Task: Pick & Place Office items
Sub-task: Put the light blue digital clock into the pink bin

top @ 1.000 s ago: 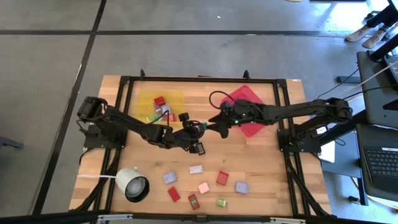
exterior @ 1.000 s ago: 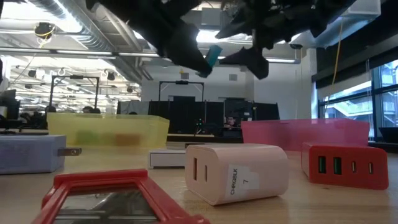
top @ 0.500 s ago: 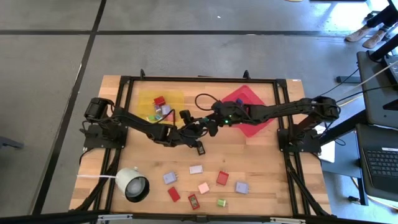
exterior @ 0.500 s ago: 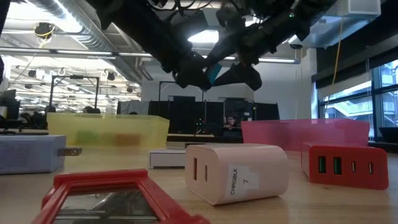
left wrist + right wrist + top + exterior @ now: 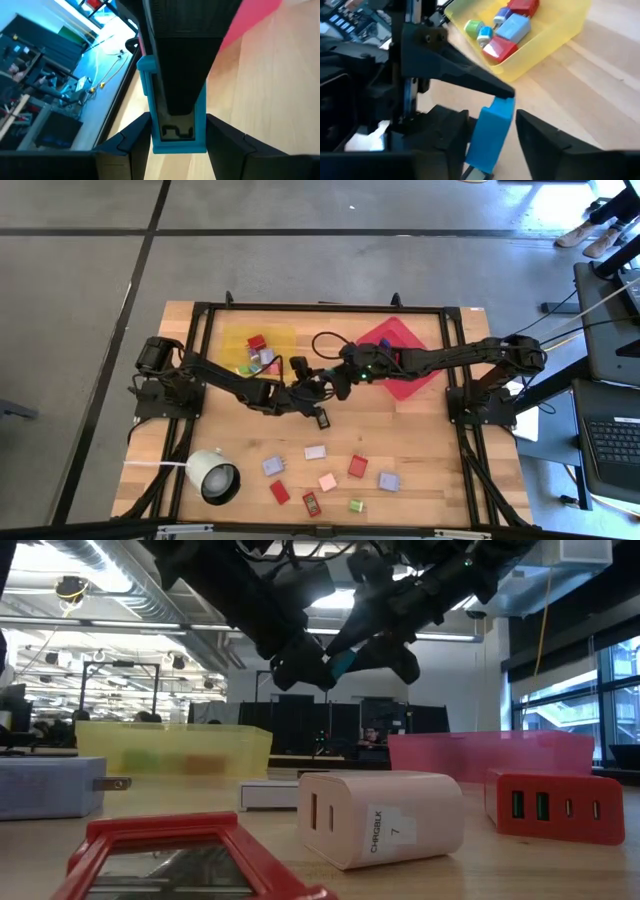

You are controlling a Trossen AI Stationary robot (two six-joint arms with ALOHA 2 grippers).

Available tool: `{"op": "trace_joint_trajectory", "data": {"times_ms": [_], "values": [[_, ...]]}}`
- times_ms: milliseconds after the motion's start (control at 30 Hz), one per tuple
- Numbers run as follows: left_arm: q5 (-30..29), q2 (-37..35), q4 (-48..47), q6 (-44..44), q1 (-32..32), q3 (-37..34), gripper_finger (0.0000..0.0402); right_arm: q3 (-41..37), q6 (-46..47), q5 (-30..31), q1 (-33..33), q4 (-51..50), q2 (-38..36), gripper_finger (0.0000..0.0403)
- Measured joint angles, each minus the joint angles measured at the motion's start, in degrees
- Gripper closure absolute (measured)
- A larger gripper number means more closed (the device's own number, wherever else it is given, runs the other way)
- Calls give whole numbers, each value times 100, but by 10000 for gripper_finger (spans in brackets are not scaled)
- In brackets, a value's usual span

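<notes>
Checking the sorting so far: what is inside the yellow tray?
The yellow tray holds red, light blue and green items; in the high view part of it is hidden by the left arm.

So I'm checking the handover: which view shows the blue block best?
The left wrist view: the blue block fills the middle, between the left gripper fingers. The right wrist view shows it edge-on, the low view a teal sliver, the high view all but hides it.

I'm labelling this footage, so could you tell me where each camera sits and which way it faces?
High: overhead, looking down; both arms, table.
Low: tabletop height, facing the room; arms overhead.
Left wrist: along its own fingers at the blue block.
Right wrist: past its fingers toward the yellow tray.
Shared: both wrist views show the blue block.
</notes>
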Motion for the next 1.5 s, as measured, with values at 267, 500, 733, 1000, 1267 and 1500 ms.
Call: {"op": "trace_joint_trajectory", "data": {"times_ms": [267, 500, 733, 1000, 1267, 1500], "values": [[-180, -2, 60, 906, -9, 0, 241, -4, 70, -137, -13, -90, 0, 324], [-318, -4, 164, 1242, -9, 0, 241, -4, 111, -67, -13, -86, -4, 335], [-248, -4, 192, 1248, -30, 0, 218, -4, 80, -134, -7, -77, -4, 336], [-238, -9, 206, 1010, -85, 0, 165, -2, -112, -285, -28, -87, -9, 337], [-397, -9, 166, 222, -85, 0, 151, -2, -327, -405, -494, -858, -199, 337], [-396, -9, 72, -393, -76, 0, 158, -2, -682, -222, -929, -1686, -521, 337]]}}
